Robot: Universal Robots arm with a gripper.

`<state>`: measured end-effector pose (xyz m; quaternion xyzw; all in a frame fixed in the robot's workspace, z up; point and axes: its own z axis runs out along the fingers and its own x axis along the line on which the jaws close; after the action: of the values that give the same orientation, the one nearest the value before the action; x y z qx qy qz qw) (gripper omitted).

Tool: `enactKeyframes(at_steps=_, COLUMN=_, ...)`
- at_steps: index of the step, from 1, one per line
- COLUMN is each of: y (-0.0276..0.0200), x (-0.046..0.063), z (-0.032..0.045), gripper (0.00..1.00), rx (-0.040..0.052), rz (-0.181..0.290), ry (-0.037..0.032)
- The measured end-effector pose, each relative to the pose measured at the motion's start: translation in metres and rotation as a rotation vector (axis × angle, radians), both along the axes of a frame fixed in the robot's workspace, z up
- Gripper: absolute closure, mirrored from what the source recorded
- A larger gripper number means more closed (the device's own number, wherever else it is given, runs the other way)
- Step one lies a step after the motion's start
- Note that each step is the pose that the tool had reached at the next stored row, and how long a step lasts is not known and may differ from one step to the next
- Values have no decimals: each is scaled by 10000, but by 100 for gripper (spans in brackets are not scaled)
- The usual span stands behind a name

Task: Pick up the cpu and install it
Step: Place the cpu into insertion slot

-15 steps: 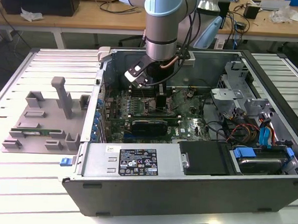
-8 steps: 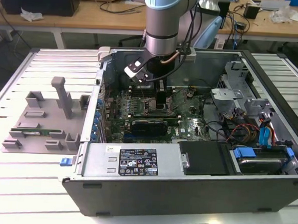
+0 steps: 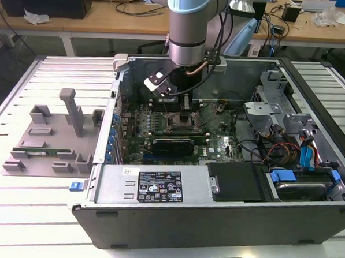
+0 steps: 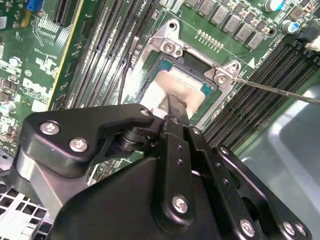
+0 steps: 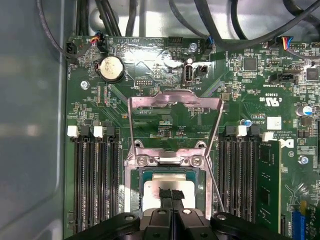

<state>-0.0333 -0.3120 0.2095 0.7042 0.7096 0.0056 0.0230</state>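
The cpu (image 5: 152, 189), a shiny silver square, lies flat inside the socket frame (image 5: 135, 172) on the green motherboard (image 5: 150, 90); the second wrist view has it too (image 4: 160, 87). The socket's metal load plate (image 5: 175, 100) is swung open and stands up behind it. My gripper (image 5: 171, 194) hangs straight over the cpu's middle, its two black fingers pressed together with nothing between them. Whether the tips touch the metal top I cannot tell. In the exterior view the gripper (image 3: 185, 109) reaches down into the open computer case (image 3: 158, 189) and hides part of the socket.
A green memory stick (image 5: 267, 175) sits in a slot beside the socket, and empty black slots (image 5: 92, 180) flank the other side. Cables (image 3: 287, 149) and a drive cage (image 3: 272, 105) fill the case's right. A grey parts fixture (image 3: 50, 140) lies outside the case at the exterior view's left.
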Motion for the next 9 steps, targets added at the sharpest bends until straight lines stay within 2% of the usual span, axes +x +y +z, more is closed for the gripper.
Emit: enactKeyframes(at_steps=9, y=0, x=0, z=-52, gripper=89, rx=-2, rz=0, ry=1)
